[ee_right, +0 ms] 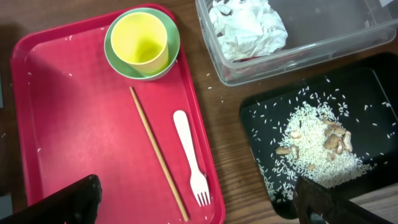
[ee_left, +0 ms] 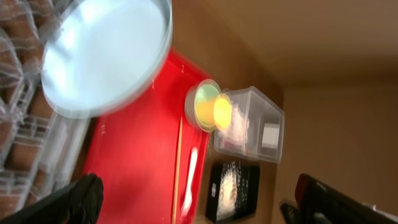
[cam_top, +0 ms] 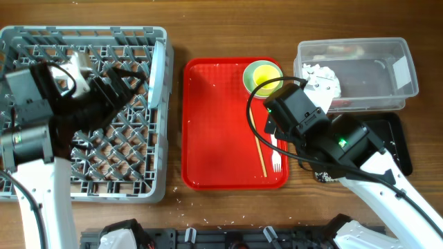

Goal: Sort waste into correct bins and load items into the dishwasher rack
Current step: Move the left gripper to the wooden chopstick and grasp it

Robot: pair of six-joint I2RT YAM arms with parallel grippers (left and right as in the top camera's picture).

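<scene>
The grey dishwasher rack [cam_top: 83,138] fills the left of the table. A pale blue plate [cam_top: 158,68] stands on edge at its right side. My left gripper [cam_top: 135,81] hovers open just left of the plate. In the left wrist view the plate [ee_left: 106,56] is blurred and apart from my fingers [ee_left: 68,202]. A yellow cup [ee_right: 142,42] sits inside a pale bowl [ee_right: 169,57] on the red tray [ee_right: 74,124], with a chopstick [ee_right: 158,152] and a white fork [ee_right: 189,155]. My right gripper [ee_right: 199,205] hangs open above the fork.
The clear tub [ee_right: 311,43] at the right holds a crumpled napkin [ee_right: 245,28]. In front of it the black tray [ee_right: 261,118] carries rice and beige scraps [ee_right: 317,143]. A few grains lie on the wood near the red tray [cam_top: 214,124].
</scene>
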